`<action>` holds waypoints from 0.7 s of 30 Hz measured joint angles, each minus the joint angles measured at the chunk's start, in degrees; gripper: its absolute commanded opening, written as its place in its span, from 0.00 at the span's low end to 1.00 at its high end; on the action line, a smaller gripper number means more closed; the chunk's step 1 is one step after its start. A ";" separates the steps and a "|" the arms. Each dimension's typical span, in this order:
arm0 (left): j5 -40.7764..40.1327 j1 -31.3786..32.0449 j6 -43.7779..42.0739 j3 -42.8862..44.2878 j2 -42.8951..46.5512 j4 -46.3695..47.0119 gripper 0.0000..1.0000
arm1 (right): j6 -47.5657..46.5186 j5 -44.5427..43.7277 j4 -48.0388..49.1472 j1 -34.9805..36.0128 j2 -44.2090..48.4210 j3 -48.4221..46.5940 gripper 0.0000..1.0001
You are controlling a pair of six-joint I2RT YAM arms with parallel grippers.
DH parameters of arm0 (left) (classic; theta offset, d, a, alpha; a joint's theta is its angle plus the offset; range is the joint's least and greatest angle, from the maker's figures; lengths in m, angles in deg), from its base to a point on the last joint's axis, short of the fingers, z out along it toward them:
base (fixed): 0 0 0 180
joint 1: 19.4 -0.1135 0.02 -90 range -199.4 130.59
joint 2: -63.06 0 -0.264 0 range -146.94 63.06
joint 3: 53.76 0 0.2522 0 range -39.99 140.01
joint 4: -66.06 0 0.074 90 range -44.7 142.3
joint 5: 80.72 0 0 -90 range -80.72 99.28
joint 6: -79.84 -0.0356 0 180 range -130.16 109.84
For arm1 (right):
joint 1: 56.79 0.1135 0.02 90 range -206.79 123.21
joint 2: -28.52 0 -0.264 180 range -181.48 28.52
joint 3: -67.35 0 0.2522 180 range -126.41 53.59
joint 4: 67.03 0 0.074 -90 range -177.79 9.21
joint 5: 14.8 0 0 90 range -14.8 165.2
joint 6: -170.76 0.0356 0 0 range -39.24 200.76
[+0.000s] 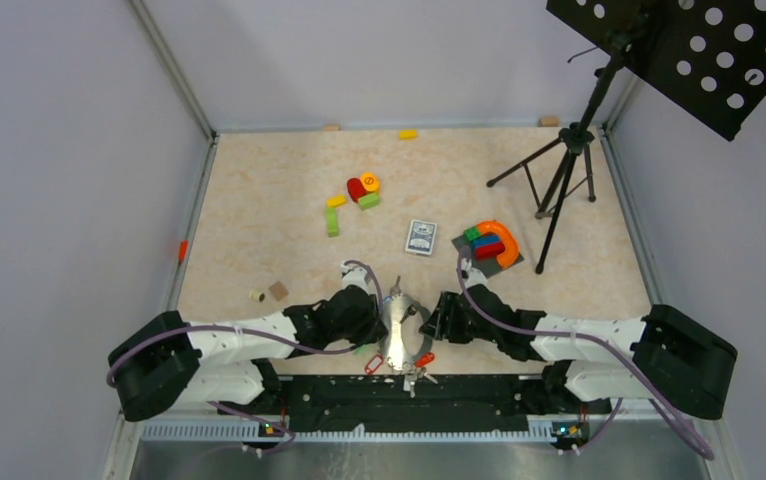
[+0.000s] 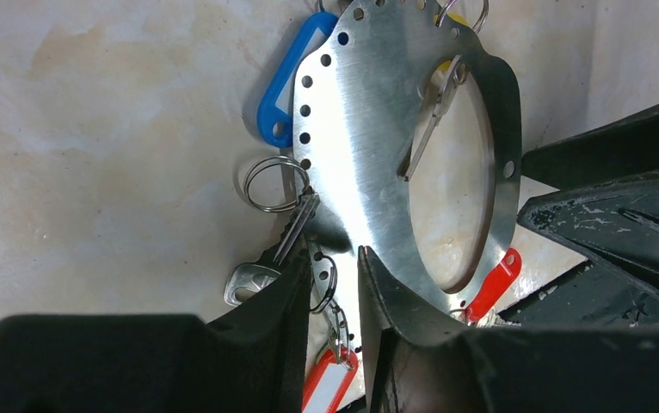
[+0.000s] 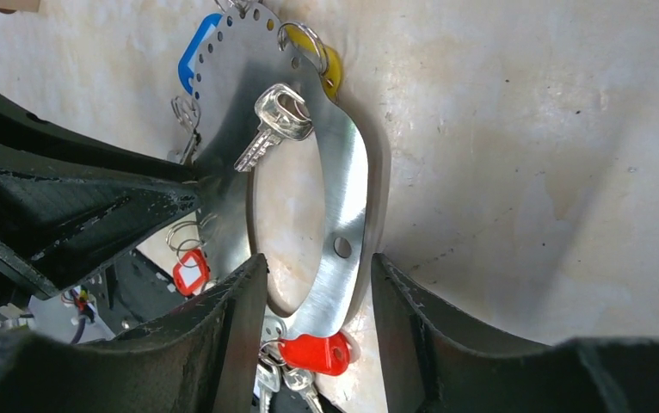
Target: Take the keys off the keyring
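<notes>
- The white-and-black left arm and right arm are stretching low over the beige marbled surface, reaching inward toward each other near its near edge.
- The flat, shiny metal keyring with punched holes is sitting between them.
- The left gripper is standing narrowly parted at the keyring's rim; whether it is clamping, I cannot tell.
- The right gripper is straddling the keyring's band with its jaws apart, one finger over the hole and the other outside the rim.
- Small silver keys with red, blue and yellow tags are hanging from the keyring.

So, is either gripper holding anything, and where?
The keyring: left gripper straddles its holed edge, right gripper its plain band; firm grip cannot be told.
</notes>
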 measured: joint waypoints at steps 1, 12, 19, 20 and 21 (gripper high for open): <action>0.07 0.02 0.02 -0.13 0.00 0.28 0.31 | 0.07 0.20 0.74 0.00 -0.17 0.20 0.48; 0.04 0.04 0.46 -0.31 -2.12 3.08 0.29 | 1.97 0.72 8.66 -0.87 -1.18 3.48 0.39; -0.22 0.04 0.61 -0.31 -3.78 6.49 0.29 | 1.55 -0.59 10.45 -1.11 2.62 7.41 0.30; -0.20 0.04 0.68 -0.31 -4.04 7.17 0.29 | 1.25 -0.61 10.40 -1.11 3.39 7.85 0.29; -0.17 0.04 0.79 -0.31 -4.26 7.65 0.29 | 0.87 -0.59 10.34 -1.11 4.13 8.22 0.28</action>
